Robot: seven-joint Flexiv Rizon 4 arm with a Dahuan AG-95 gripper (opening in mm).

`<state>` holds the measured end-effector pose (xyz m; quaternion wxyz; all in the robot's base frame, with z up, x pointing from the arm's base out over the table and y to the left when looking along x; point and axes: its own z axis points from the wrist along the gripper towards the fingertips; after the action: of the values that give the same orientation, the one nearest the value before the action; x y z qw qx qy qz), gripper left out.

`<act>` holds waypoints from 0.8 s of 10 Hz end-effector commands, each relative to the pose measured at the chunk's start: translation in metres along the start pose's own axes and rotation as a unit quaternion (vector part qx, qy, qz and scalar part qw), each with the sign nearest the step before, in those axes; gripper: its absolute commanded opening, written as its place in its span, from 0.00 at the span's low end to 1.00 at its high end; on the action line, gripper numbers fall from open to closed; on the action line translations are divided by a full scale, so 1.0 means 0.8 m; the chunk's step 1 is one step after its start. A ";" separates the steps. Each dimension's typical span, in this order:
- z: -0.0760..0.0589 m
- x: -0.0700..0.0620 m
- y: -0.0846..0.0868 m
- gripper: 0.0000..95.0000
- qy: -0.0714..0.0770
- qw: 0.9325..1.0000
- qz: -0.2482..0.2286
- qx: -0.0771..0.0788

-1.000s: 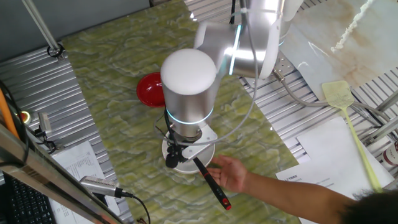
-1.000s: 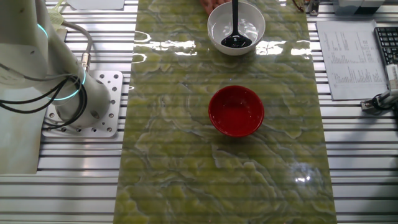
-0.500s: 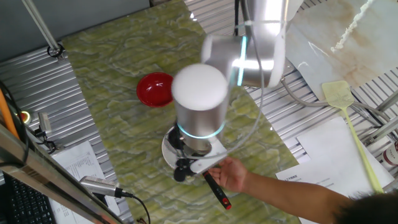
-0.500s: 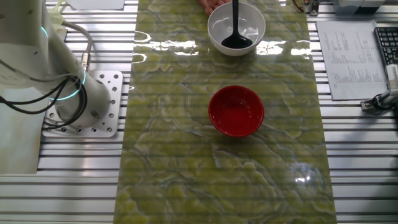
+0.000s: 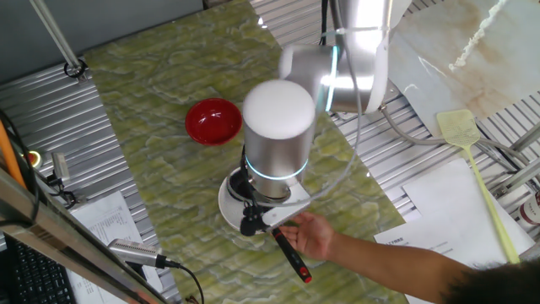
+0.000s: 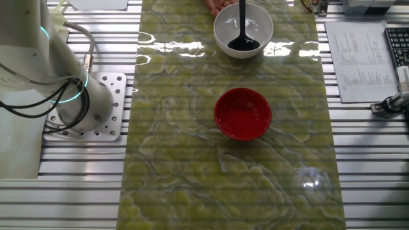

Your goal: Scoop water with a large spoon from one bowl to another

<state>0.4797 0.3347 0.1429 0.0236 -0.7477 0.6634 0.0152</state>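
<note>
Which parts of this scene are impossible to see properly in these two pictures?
- Gripper: hidden under the robot arm in one fixed view, outside the frame in the other.
- White bowl: mostly covered by the arm in that view.
- Ladle: its handle is cut off by the top edge.
- Person's hand: its grip on the handle is unclear.

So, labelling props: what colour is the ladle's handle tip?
Red tip on the black ladle; clearest in the view showing the person's hand.

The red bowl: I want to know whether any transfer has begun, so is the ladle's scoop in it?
No, the ladle scoop sits in the white bowl; the red bowl holds no utensil.
</note>
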 end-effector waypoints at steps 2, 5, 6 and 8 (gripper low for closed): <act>0.001 -0.004 -0.001 0.20 0.007 1.000 -0.025 -0.005; 0.006 -0.016 0.001 0.40 -0.006 1.000 -0.006 0.009; 0.010 -0.018 0.002 0.40 -0.006 1.000 -0.001 0.014; 0.018 -0.017 0.003 0.40 -0.007 1.000 -0.002 0.017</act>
<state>0.4738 0.3478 0.1299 0.0421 -0.7469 0.6635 0.0084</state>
